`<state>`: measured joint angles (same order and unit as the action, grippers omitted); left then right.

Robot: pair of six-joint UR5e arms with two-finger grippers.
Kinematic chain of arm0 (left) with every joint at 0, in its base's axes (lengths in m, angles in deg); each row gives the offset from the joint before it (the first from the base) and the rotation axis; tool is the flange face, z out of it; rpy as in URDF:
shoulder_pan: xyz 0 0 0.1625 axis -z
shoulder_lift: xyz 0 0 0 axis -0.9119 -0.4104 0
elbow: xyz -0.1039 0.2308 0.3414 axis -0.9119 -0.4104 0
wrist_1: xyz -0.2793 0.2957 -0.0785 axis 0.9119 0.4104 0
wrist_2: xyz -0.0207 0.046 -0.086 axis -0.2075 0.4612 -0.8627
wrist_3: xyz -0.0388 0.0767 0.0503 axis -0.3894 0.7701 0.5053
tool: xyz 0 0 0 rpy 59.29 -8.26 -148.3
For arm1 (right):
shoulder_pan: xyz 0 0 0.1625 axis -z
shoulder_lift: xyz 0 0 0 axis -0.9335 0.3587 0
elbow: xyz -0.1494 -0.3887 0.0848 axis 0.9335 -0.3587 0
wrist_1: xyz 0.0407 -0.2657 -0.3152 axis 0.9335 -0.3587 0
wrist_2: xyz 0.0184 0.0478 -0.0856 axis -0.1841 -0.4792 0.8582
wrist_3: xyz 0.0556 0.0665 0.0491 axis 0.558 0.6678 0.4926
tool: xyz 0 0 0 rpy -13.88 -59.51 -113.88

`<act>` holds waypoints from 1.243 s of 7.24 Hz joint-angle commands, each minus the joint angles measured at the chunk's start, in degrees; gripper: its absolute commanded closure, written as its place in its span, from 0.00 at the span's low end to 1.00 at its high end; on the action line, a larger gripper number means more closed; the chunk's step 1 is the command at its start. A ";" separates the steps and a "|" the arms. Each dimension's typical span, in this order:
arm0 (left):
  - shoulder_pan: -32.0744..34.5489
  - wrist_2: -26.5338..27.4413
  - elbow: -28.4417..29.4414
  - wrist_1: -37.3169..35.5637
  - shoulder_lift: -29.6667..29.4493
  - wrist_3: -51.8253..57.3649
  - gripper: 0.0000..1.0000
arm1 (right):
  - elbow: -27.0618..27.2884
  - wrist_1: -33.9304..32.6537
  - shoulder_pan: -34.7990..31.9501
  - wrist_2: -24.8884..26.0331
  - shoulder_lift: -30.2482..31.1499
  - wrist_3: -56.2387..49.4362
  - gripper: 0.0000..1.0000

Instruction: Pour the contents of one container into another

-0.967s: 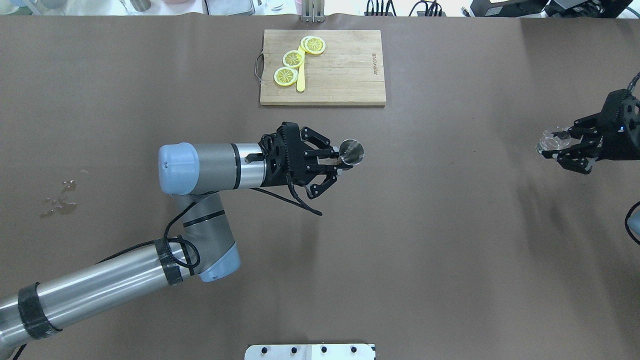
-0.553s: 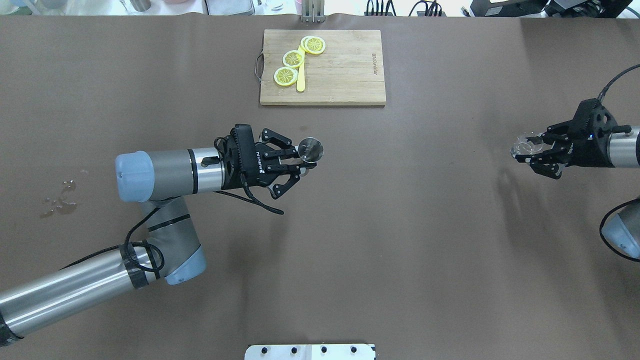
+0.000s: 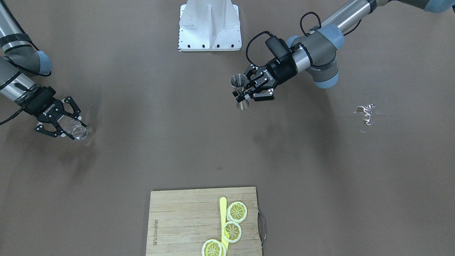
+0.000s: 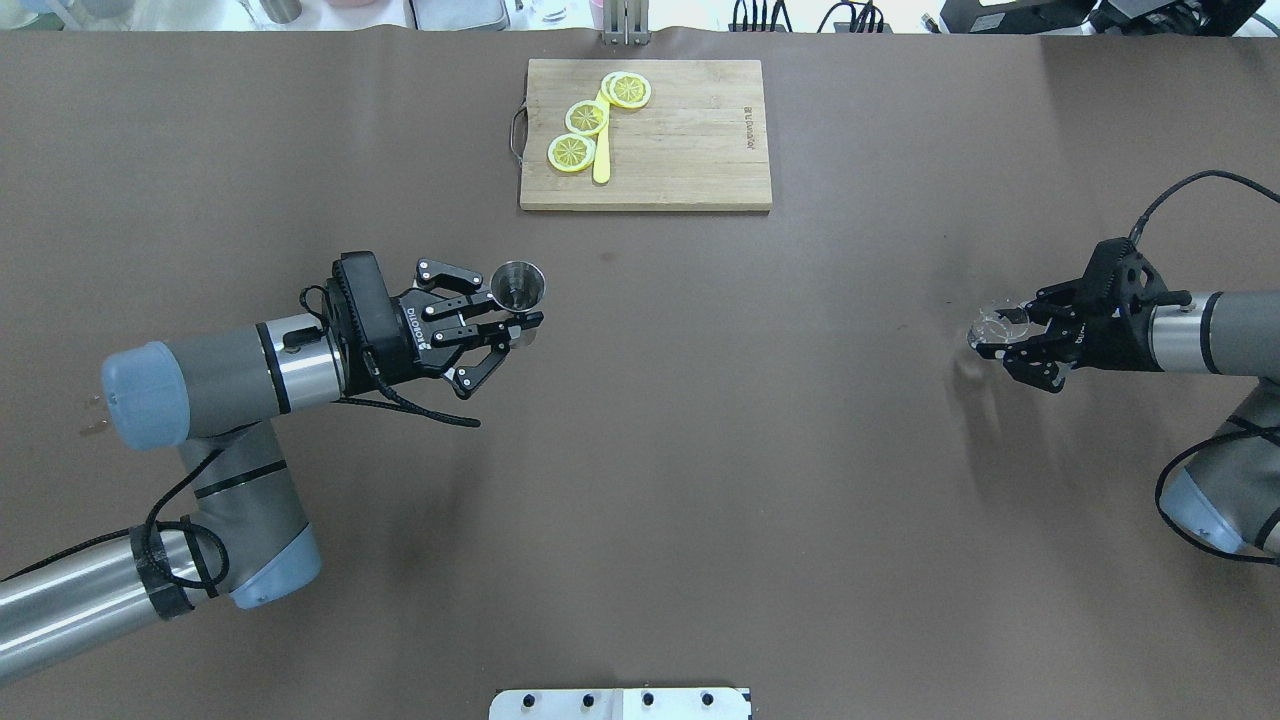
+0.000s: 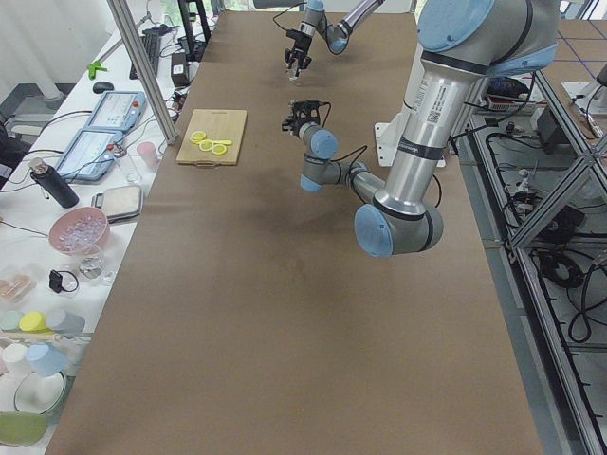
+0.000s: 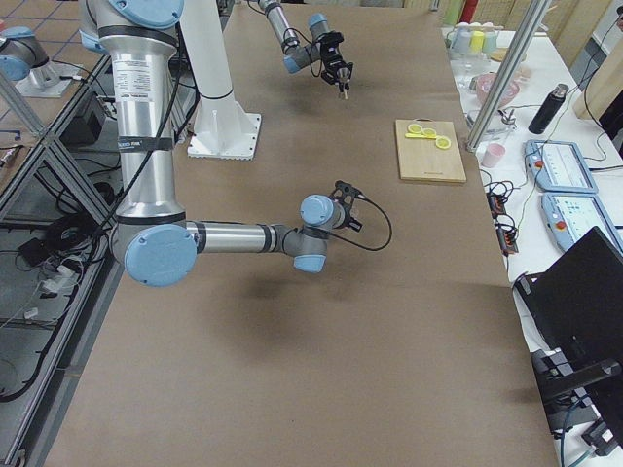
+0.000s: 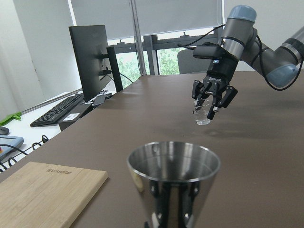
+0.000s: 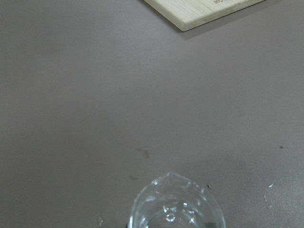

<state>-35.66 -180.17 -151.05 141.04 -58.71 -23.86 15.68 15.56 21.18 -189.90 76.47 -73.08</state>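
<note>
Jigger [image 4: 519, 286] upright, mouth up, held clear of tabletop [image 4: 700, 450] – left fingers [image 4: 505, 324] clamped on waist, likely so nothing spills. Glass [image 7: 203, 114] well apart, low over tabletop, right fingers [image 7: 195, 90] closed around it – probably receiver. Pour not yet begun.

The table [image 4: 700, 450] is brown, the board [image 4: 690, 150] pale striped wood, lemon slices [image 4: 571, 152] yellow, the cup [image 4: 518, 284] silver, the glass [image 4: 997, 326] clear.

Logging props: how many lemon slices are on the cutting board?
4 lemon slices on the cutting board: one nearest the robot, one just behind it, two overlapping at the far edge, one partly covered. Others could hide beneath.
</note>
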 commanded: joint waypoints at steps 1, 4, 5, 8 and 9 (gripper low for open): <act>-0.14 5.28 -2.18 0.03 3.17 -1.54 1.00 | -0.07 0.09 0.78 0.14 -0.01 0.06 1.00; -0.58 14.68 -3.25 0.03 4.41 -5.38 1.00 | -3.31 5.52 2.44 2.24 -0.01 0.06 1.00; -0.58 18.45 -3.33 -0.14 4.41 -6.89 1.00 | -3.50 5.63 2.63 2.25 -0.01 0.06 1.00; -0.84 29.97 -3.42 -6.44 5.20 -15.12 1.00 | -3.50 5.71 3.16 3.04 -0.01 0.06 1.00; -0.58 32.79 -3.60 -8.82 5.29 -16.47 1.00 | -3.59 5.98 3.16 3.04 -0.01 0.15 0.01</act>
<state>-36.43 -151.15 -154.49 135.39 -53.54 -37.64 12.16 21.32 24.28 -186.93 76.47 -72.99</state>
